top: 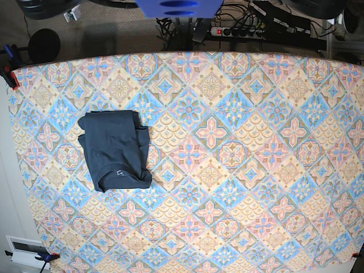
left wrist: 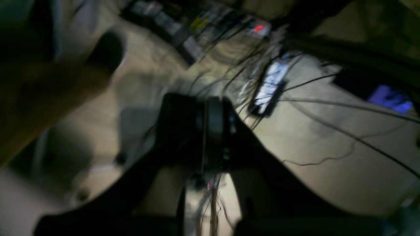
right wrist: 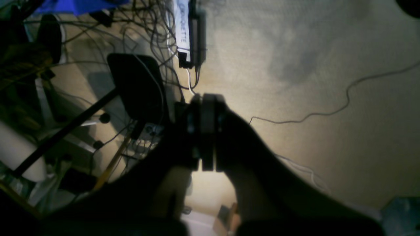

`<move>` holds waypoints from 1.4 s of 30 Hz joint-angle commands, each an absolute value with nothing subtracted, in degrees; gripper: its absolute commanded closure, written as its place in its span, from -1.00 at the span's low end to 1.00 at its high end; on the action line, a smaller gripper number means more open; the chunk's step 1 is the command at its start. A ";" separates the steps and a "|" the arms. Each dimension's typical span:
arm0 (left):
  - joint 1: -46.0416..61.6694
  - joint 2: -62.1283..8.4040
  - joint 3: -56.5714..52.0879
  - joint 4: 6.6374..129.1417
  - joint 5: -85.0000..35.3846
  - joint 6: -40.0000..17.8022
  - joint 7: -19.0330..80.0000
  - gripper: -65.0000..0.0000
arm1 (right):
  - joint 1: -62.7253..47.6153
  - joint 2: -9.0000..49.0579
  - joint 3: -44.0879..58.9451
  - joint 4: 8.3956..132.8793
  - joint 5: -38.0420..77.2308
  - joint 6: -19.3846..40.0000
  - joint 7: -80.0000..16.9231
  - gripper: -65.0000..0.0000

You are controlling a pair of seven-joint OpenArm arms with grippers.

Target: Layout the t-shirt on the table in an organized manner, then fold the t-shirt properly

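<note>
A: Claw, left [left wrist: 213, 131]: centre of the left wrist view, blurred, jaws pressed together on nothing. Carpet floor and cables behind it, no cloth.

B: Claw, right [right wrist: 207, 131]: centre of the right wrist view, jaws likewise closed flat, empty. Behind it a power strip [right wrist: 188, 32] at upper centre, loose cables, beige floor.

A: Neither claw shows in the base view, only dark arm parts cut off at its top left and top right edges. Both wrist cameras look at the floor, so both seem parked off the table.

B: Item: t-shirt [top: 115, 150], dark navy, in the left half of the base view, middle height. Folded into a compact upright rectangle, a small pale mark near its lower edge. One corner juts out on its right side, a slight bulge on the left.

A: Long axis?

B: Top to bottom of the frame, tilted a little. Well apart from every table edge.

A: Item: table [top: 256, 170], pastel tile cloth, fills the frame; its right half carries nothing.

B: Nearer arm, as a judgement: the right one, since it stands on that view's left, the shirt's side. How far the shirt lies from either claw cannot be told.

A: Containers: none seen. Task status, judged: fold looks done, or nearly.
</note>
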State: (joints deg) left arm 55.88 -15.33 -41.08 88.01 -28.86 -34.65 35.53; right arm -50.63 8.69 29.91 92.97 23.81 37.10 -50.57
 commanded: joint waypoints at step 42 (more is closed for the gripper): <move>13.93 -6.81 13.58 11.56 -15.96 -34.07 -17.98 0.99 | -21.23 4.79 15.87 20.53 5.32 14.20 0.48 1.00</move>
